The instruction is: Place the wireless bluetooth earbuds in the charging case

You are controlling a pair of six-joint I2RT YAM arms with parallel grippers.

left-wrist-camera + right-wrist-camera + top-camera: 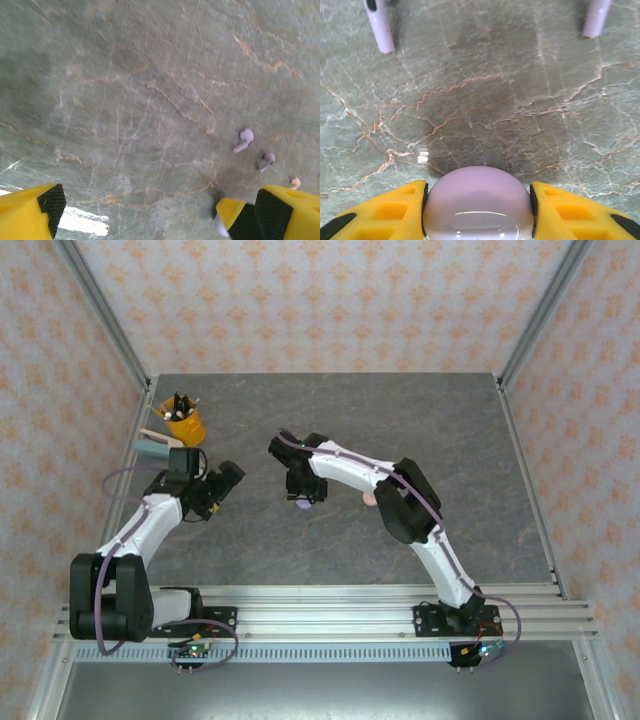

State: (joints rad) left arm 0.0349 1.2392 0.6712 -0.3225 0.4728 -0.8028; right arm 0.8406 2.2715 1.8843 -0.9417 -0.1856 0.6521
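On the counter (420, 420), right jaws clamped the case (478, 200); left jaws, wide and empty, had buds (244, 140) to fetch next.

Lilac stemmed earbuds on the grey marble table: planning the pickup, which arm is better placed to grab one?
Likely left: the left gripper is open and empty near the lilac stemmed earbuds, while the right gripper clamps the lilac round case.
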